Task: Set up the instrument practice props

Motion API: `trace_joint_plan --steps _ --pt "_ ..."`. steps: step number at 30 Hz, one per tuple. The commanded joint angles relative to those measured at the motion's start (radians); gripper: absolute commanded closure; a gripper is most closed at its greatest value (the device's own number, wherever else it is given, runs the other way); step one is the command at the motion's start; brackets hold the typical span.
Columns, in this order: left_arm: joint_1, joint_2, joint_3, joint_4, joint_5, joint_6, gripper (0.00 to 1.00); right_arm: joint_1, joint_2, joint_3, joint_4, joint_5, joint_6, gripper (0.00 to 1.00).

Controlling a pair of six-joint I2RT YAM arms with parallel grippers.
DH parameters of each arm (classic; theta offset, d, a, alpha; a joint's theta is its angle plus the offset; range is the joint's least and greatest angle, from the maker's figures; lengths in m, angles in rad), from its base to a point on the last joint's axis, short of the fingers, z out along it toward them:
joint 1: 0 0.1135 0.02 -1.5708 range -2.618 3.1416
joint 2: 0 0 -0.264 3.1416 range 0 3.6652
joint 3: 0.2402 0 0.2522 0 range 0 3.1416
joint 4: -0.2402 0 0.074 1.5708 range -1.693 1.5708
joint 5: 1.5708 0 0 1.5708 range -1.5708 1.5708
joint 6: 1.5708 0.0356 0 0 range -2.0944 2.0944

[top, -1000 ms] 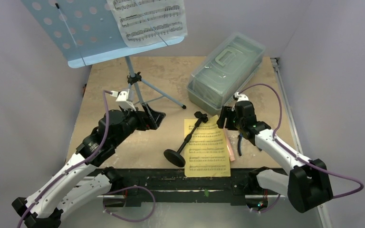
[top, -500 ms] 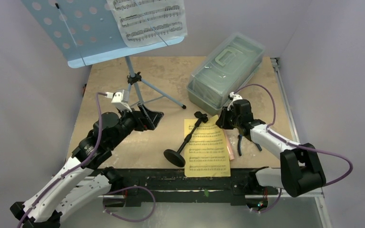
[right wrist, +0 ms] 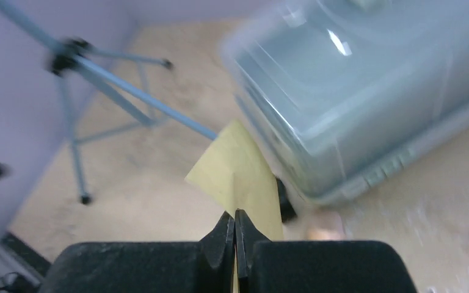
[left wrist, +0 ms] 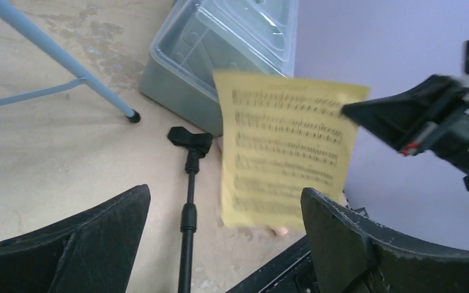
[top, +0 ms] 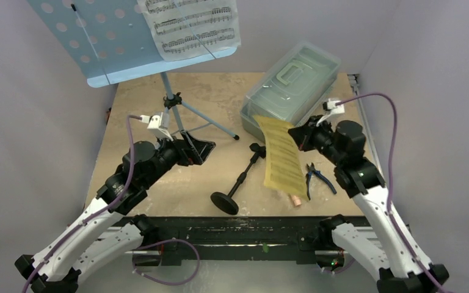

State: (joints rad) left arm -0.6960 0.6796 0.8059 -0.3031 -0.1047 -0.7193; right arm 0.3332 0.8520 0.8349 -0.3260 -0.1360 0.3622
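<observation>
The top edge cut off the light blue music stand [top: 98,49] and white music sheet [top: 190,27]. The yellow music sheet [top: 283,155] hid most of the peach-pink toy microphone [top: 295,199]. The clear plastic box [right wrist: 366,91] was blurred at the right wrist; the base of the black mic stand [left wrist: 187,213] lay outside the left wrist view.

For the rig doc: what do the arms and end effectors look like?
Left arm and right arm match: white link shells, black joints. Left end effector and right end effector: black, two wedge-shaped fingers. Purple cable along each arm to a white wrist camera.
</observation>
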Motion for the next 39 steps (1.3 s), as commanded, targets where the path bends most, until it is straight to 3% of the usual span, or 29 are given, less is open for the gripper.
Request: trace_joint_plan --steps 1,4,7,9,16,22,24,27,30,33,36,37,39 --pt "-0.002 0.032 0.031 0.186 0.134 -0.016 0.06 0.004 -0.096 0.138 0.048 -0.319 -0.011 1.0" --pt "-0.001 0.014 0.028 0.355 0.276 -0.004 0.06 0.004 -0.074 0.182 0.29 -0.692 0.156 1.0" --pt "-0.002 -0.04 0.022 0.518 0.446 0.004 0.06 0.007 -0.026 0.166 0.776 -0.926 0.529 1.0" --pt "-0.001 -0.076 0.043 0.551 0.516 0.02 0.05 0.006 -0.007 0.17 1.033 -0.94 0.729 1.0" --pt "-0.002 -0.167 0.133 0.384 0.518 0.107 0.01 0.009 0.111 0.203 1.559 -0.938 1.19 1.0" --pt "-0.001 -0.131 0.224 0.247 0.505 0.167 0.03 0.009 0.258 0.212 2.008 -0.854 1.579 1.0" --pt "-0.001 -0.125 0.223 0.269 0.518 0.154 0.02 0.009 0.303 0.238 2.116 -0.833 1.686 1.0" --pt "-0.001 -0.104 0.194 0.388 0.574 0.095 0.02 0.009 0.325 0.245 2.121 -0.825 1.703 1.0" --pt "-0.001 -0.074 0.167 0.474 0.631 0.034 0.06 0.011 0.307 0.229 2.003 -0.838 1.614 1.0" --pt "-0.002 -0.057 0.142 0.582 0.67 -0.017 0.21 0.015 0.265 0.201 1.79 -0.84 1.431 1.0" --pt "-0.002 -0.042 0.161 0.559 0.614 0.001 0.53 0.025 0.199 0.169 1.5 -0.824 1.211 1.0" --pt "-0.001 -0.037 0.169 0.544 0.58 0.01 0.69 0.032 0.178 0.156 1.402 -0.805 1.131 0.94" --pt "-0.001 -0.03 0.182 0.51 0.474 0.02 1.0 0.083 0.14 0.115 1.244 -0.725 0.973 0.69"
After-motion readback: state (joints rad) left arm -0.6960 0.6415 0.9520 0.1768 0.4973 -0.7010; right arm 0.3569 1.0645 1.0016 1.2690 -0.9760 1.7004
